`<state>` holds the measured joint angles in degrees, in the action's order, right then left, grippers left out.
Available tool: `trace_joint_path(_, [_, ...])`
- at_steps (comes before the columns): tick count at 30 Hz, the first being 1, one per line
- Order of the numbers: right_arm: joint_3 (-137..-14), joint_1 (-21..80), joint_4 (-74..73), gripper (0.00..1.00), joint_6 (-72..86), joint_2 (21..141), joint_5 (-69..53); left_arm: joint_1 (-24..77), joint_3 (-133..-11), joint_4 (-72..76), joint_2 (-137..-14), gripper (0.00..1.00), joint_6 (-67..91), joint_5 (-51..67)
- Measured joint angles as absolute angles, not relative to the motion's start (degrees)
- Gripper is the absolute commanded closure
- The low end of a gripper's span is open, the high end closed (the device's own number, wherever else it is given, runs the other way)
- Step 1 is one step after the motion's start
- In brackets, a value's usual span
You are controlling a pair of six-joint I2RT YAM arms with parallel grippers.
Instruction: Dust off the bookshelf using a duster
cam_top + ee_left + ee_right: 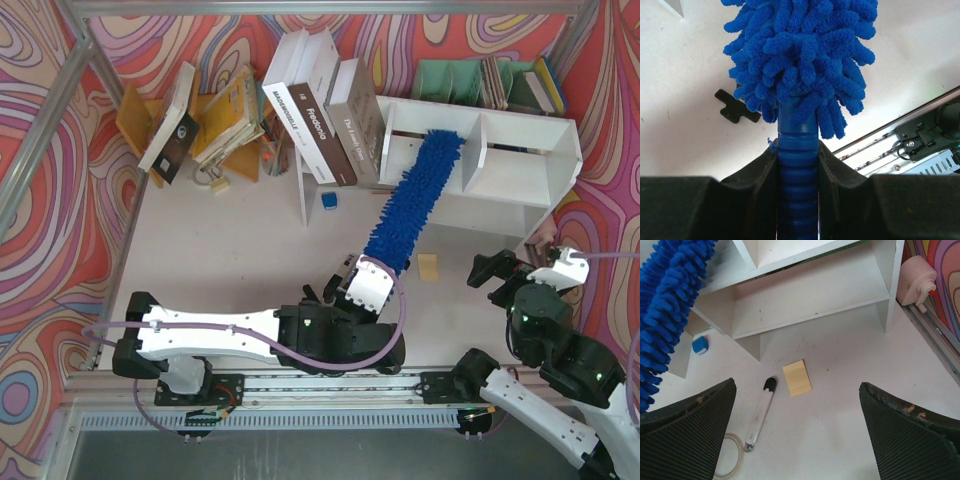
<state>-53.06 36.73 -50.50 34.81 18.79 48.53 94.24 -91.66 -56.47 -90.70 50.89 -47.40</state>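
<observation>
Left gripper (pixel 797 162) clamped on duster (pixel 415 200) handle; long axis runs straight ahead of claw, tip inside bookshelf (pixel 520 125) left compartment. Right gripper (pixel 797 405) wide, empty.

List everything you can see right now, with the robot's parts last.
bookshelf: one, white, far right
duster: one, blue, head in the bookshelf's left compartment
large books: three, white and grey-brown, leaning left of the bookshelf
file rack: one, green, behind the bookshelf
book stand: one, orange-brown, far left
cube: one, blue, in front of the large books
sticky notes: one pad, yellow, in front of the bookshelf
marker: one, black and white, beside the sticky notes
left gripper: shut on the duster's handle
right gripper: open, empty, above the sticky notes
</observation>
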Motion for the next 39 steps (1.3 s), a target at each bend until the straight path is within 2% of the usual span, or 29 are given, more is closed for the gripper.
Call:
trace_joint_path(7, [-53.2,36.7,-51.7,0.01,35.9,19.8,49.1,93.4,-90.2,-53.8,-88.8,1.0,47.8,-45.9])
trace_joint_path(14, [-53.2,36.7,-51.7,0.01,35.8,21.9,49.0,93.3,-81.1,-54.0,-87.6,1.0,51.7,-43.8])
trace_joint_path(18, [-53.2,36.7,-51.7,0.01,35.8,22.3,48.9,93.3,-77.0,-55.8,-82.7,1.0,55.4,-44.6])
trace_joint_path(24, [-53.2,36.7,-51.7,0.02,35.8,21.7,49.0,93.4,-78.6,-55.8,-77.2,1.0,54.8,-45.9])
trace_joint_path(39, [-53.2,36.7,-51.7,0.02,35.8,21.4,49.0,90.3,-91.2,-52.2,-93.0,1.0,47.5,-42.8])
